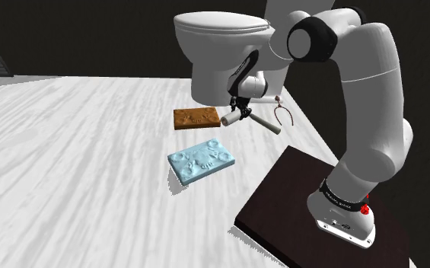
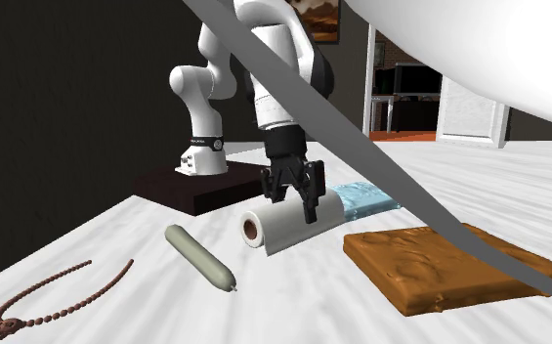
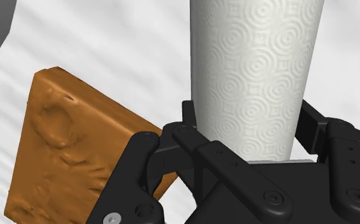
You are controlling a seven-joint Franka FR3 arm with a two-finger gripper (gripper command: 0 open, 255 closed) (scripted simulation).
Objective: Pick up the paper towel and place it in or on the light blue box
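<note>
1. The claw (image 2: 293, 198) is clenched on the paper towel (image 2: 285, 227). Its two fingers (image 3: 194, 137) stand only as far apart as the roll is thick, and they press on its two sides near its middle.
2. There is one paper towel roll. It lies on its side in the middle of the second exterior view, low over the white floor (image 2: 117, 235). I cannot tell if it touches the floor.
3. There is one light blue box (image 2: 366, 198). It lies flat on the floor, right of the middle of that view, close behind the roll.
4. There is one brown box (image 2: 440, 266), flat on the floor at the lower right, near the roll.
5. One grey stick (image 2: 200, 257) with rounded ends lies left of the roll. One string of brown beads (image 2: 8, 321) is in the lower left corner.
6. One white toilet (image 1: 221, 34) stands at the top middle of the shoulder view. One dark stand (image 1: 297, 198) is at the lower right.
</note>
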